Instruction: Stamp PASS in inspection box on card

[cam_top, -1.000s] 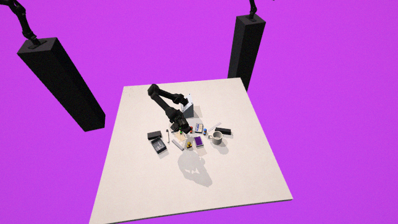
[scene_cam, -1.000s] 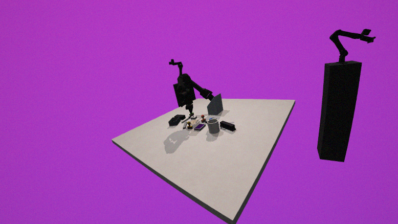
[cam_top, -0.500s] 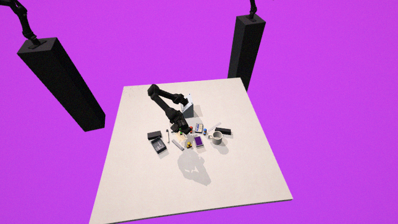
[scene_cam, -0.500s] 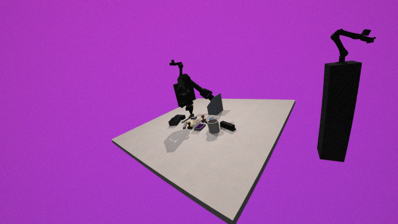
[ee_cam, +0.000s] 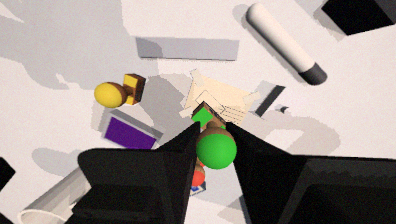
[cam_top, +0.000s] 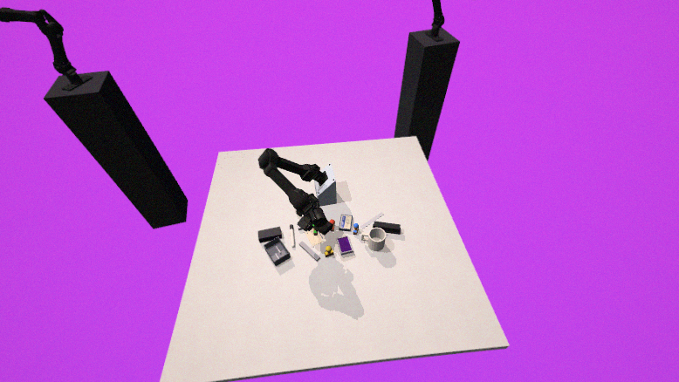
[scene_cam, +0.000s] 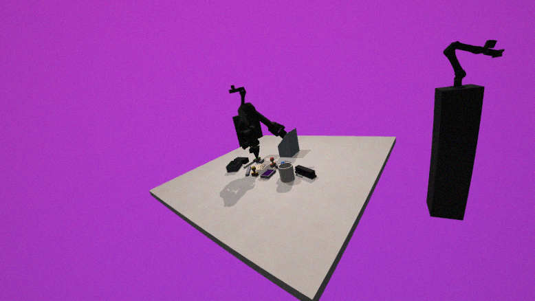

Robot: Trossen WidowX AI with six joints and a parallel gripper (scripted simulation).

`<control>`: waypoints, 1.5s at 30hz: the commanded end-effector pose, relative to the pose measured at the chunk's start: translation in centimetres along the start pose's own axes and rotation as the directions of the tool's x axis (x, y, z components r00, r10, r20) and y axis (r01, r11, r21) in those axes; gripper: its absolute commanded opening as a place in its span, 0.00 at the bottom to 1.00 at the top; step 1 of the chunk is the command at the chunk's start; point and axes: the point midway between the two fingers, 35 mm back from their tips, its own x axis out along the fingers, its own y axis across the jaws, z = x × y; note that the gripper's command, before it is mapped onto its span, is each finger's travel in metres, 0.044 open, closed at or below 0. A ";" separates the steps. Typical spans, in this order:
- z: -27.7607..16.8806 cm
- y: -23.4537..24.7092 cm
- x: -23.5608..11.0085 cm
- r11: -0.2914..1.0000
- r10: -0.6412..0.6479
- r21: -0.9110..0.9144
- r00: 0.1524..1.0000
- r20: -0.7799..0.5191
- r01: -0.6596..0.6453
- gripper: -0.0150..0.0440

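My gripper (ee_cam: 212, 125) is clamped on the green stamp (ee_cam: 215, 148), one black finger (ee_cam: 170, 150) on each side of its round knob. The stamp hangs below me with its green base over the card (ee_cam: 225, 100), which lies right beneath my fingertips. The wrist view puts the stamp's base at the near edge of the card's outlined box; I cannot tell whether it touches the paper.

Past the card, farther from me, lies a grey bar (ee_cam: 187, 48), flat on the table (cam_top: 265, 303). To the right of the card and beyond it, a white marker (ee_cam: 280, 37) with a dark tip lies slanted, and a black block (ee_cam: 357, 14) sits at the far right corner of the wrist view. To my left sits the yellow stamp (ee_cam: 117, 92), standing upright on its base, and just nearer than it the purple pad (ee_cam: 127, 132) in its grey tray. Close under my palm a red knob (ee_cam: 198, 177) shows, mostly hidden by my fingers. At the lower left a mug (ee_cam: 50, 202) lies partly in view.

From the top view, I am low over the cluster of things at the table's middle, with a black tray (cam_top: 277, 250) well off to one side and the mug (cam_top: 376, 238) off to the other.
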 end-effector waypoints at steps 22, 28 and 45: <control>-0.1 0.0 1.7 1.000 -0.003 -0.009 1.000 0.004 0.003 0.25; -0.1 0.0 2.1 1.000 -0.003 -0.009 1.000 0.005 0.003 0.25; -0.2 -0.1 3.3 1.000 -0.003 -0.009 1.000 0.008 0.003 0.25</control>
